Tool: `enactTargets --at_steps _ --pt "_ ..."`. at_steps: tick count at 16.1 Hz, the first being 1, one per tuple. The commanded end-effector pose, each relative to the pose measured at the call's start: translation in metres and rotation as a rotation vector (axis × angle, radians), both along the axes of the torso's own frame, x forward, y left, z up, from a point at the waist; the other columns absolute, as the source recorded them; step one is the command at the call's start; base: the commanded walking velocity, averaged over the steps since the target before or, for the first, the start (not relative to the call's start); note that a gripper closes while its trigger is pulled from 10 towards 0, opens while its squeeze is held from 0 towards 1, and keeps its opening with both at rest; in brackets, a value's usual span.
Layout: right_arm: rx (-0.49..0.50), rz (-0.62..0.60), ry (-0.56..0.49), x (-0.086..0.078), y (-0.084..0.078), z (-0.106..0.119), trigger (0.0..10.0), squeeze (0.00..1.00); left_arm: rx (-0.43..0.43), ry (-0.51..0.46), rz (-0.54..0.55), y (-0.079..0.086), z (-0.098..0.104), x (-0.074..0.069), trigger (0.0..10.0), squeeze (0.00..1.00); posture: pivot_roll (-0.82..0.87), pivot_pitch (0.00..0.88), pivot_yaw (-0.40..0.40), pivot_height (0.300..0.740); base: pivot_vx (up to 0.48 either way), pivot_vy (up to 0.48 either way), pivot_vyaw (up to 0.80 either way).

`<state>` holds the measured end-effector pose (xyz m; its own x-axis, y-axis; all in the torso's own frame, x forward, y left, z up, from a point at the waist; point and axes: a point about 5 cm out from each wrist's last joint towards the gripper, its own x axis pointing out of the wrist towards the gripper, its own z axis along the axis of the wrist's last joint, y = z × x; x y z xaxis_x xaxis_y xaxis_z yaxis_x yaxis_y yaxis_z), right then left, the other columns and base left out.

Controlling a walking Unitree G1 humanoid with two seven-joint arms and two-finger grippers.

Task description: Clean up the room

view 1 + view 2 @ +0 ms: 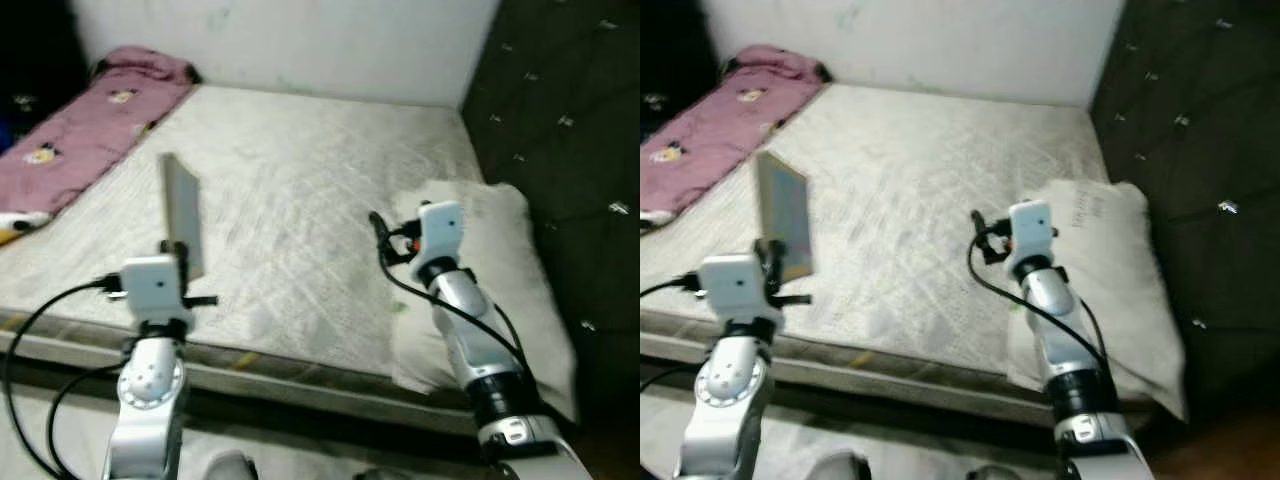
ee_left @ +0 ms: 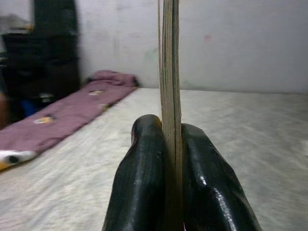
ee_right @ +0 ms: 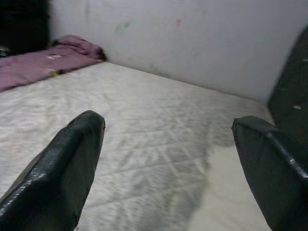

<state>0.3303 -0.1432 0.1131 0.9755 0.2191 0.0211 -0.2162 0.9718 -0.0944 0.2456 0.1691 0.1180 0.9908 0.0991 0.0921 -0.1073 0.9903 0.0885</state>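
Both silver arms raised forward.
Left gripper (image 2: 171,159) clamped on a thin upright panel; right gripper (image 3: 168,159) fingers spread wide.

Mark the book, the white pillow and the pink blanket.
book (image 1: 183,212), left eye view: middle of its cover, held upright by the left pincer.
white pillow (image 1: 520,260), left eye view: upper face.
pink blanket (image 1: 70,140), left eye view: middle of the fabric.

Silver jointed arms, white wrist housings, black looping cables, glossy black fingers (image 2: 144,183).
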Motion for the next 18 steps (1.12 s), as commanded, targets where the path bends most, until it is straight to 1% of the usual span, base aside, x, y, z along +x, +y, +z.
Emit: enactTargets --at_steps 1,5,9,12,13,18 --pt "0.002 0.016 -0.003 0.0019 0.0045 0.0024 10.0 0.00 0.021 -0.044 0.019 0.0055 0.0093 0.0016 10.0 0.00 -0.02 0.000 -0.021 0.740 0.000 -0.266 0.00" --pt "0.003 0.016 0.000 0.0024 0.0046 0.0024 10.0 0.00 -0.008 -0.060 0.024 0.0059 0.0113 0.0018 10.0 0.00 -0.02 0.000 -0.022 0.740 0.000 0.000 0.00" --pt "0.017 0.009 0.005 0.0027 0.0039 0.0019 10.0 0.00 -0.008 -0.071 -0.009 0.0029 0.0128 0.0019 10.0 0.00 -0.02 0.000 -0.021 0.740 0.000 0.000 0.00" --pt "0.024 0.008 0.007 0.0028 0.0033 0.0017 10.0 0.00 -0.011 -0.080 -0.027 0.0014 0.0139 0.0016 10.0 0.00 -0.02 0.000 -0.017 0.740 0.000 0.000 -0.71" --pt "0.023 0.007 0.006 0.0026 0.0033 0.0016 10.0 0.00 -0.009 -0.084 -0.038 0.0002 0.0145 0.0013 10.0 0.00 -0.02 0.000 -0.018 0.740 0.285 0.000 -0.46" --pt "0.020 0.010 0.005 0.0027 0.0036 0.0018 10.0 0.00 -0.010 -0.085 -0.048 -0.0002 0.0145 0.0015 10.0 0.00 -0.02 0.000 -0.018 0.740 0.317 0.000 0.00"
